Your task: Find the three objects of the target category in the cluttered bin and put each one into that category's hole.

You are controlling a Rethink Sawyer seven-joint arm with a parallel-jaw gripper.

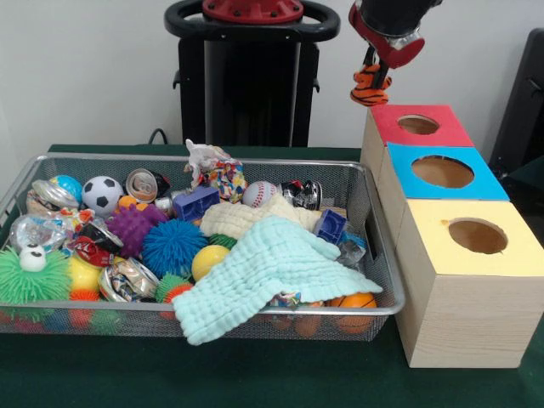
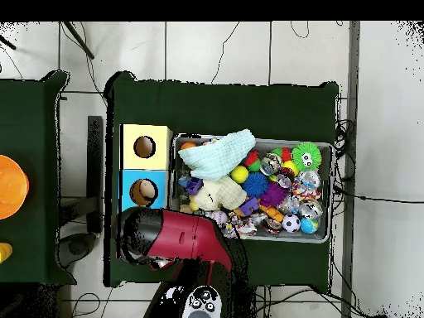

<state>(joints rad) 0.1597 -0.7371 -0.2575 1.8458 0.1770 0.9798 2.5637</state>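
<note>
Bin [image 1: 374, 212]: silver wire mesh, shiny metal rim. Boxes: pale matt wood; painted matt top around the hole [image 1: 418, 125]. Mint cloth [image 1: 272, 276]: quilted, soft. Crushed cans [image 1: 129, 279]: glossy metal. Counter [image 1: 255, 374]: matt green fabric.

Orange-black striped toy [image 1: 371, 85]; red-topped hole [image 1: 418, 125]; mint cloth [image 1: 270, 272]; silver bin [image 1: 212, 312].

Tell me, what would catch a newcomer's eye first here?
The wire-mesh bin, heaped with bright balls, crushed cans and a pale green cloth spilling over its front rim. Beside it stand three boxes topped red, blue and yellow; the gripper dangles an orange-and-black striped toy just by the red box's hole.
</note>
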